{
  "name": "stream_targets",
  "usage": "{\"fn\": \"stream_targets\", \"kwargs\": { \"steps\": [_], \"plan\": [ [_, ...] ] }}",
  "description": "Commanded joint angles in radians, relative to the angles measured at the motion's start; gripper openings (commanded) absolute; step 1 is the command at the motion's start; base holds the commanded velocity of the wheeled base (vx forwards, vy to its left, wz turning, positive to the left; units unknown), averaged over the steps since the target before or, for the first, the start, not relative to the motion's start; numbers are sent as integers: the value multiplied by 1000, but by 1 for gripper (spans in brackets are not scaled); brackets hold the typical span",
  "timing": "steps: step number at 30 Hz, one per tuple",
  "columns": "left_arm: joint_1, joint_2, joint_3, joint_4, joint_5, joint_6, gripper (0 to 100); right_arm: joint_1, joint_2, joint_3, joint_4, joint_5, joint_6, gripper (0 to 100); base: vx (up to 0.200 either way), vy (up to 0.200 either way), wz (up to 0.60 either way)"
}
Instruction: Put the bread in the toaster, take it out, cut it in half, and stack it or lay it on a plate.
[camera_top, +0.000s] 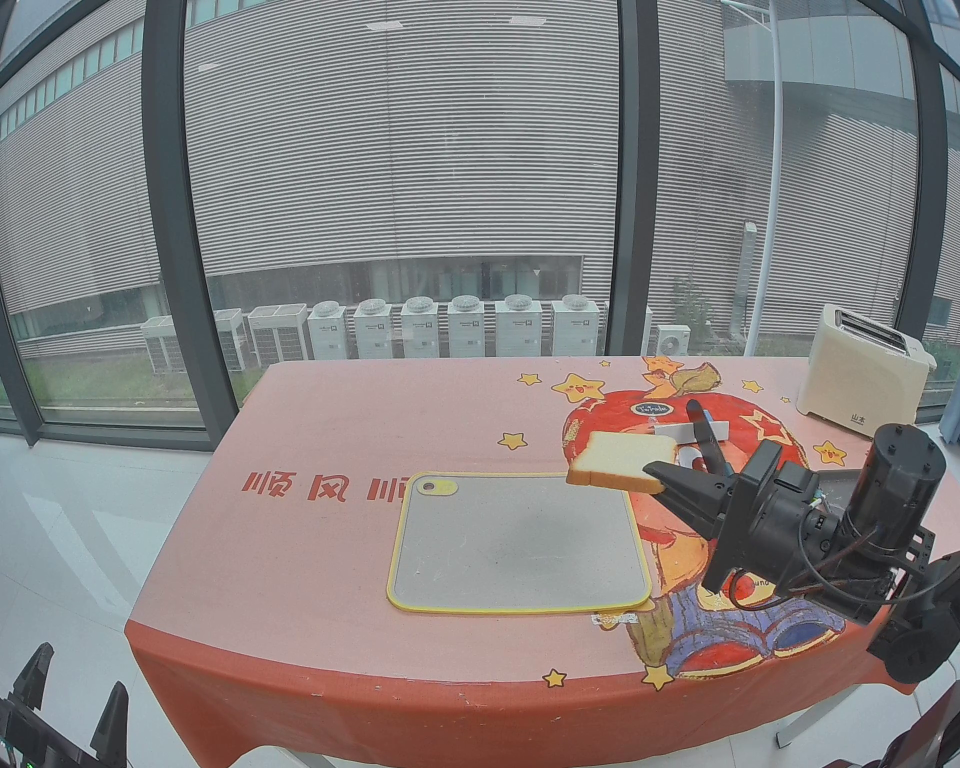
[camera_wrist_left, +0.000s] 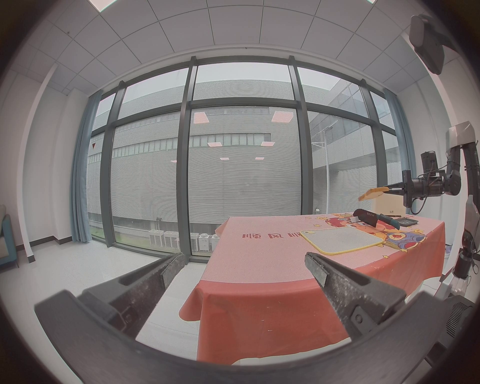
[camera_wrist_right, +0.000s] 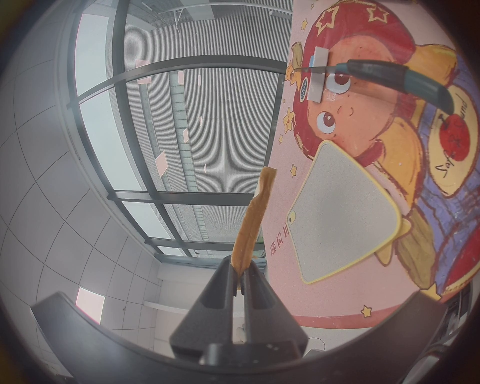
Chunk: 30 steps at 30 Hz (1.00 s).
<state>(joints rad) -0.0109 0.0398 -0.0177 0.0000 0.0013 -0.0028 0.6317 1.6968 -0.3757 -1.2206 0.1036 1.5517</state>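
- left gripper (camera_wrist_left: 243, 262) — low, off the table's (camera_top: 330, 430) near left corner, fingers spread wide, holding nothing
- right gripper (camera_top: 652, 478) — arm in from the right, above the table, pinching the bread (camera_top: 620, 460) by one edge
- bread flat in the air, over the cutting board's (camera_top: 515, 545) far right corner
- board near the front edge, wide tablecloth to its left
- knife (camera_top: 700, 432) just right of the bread
- toaster (camera_top: 865, 370) at the far right corner, well apart

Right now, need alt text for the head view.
The right pincer grips a golden-crusted square bread slice, held flat in the air near the far right corner of a grey, yellow-rimmed cutting board on a pink-clothed table. A knife lies to the right of it; a cream two-slot toaster stands far right.
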Motion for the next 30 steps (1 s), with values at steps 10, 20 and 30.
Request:
{"fn": "stream_targets", "kwargs": {
  "steps": [10,20,30],
  "plan": [
    [0,0,18,0,0,0,100,17,192,-11,-197,-4,87,0,0,0,0],
    [0,0,18,0,0,0,100,42,363,21,-339,-4,85,0,0,0,0],
    [0,2,18,0,0,0,100,43,362,24,-339,-2,87,0,0,0,0]
  ]
}}
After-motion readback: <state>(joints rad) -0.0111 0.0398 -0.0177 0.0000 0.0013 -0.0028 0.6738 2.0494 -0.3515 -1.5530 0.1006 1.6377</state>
